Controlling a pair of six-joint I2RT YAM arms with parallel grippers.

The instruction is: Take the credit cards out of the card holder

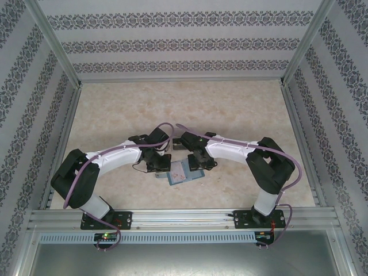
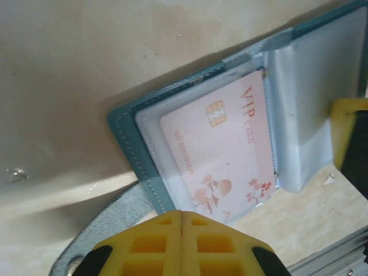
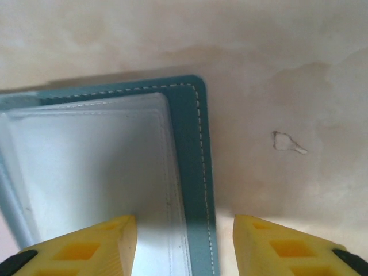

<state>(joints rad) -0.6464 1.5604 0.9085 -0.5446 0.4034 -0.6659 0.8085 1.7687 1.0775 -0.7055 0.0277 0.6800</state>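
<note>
Well — left wrist: pink VIP card [image 2: 221, 154].

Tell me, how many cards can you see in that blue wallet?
1. A pale pink VIP card sits in a clear sleeve of the open card holder. More may be hidden under other sleeves.

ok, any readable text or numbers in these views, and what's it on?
"VIP CARD": red print on the pale card sitting in the teal card holder.
Row of small print along the card, below its chip: too blurred to read.
No other text can be read in the top or right wrist views.
</note>
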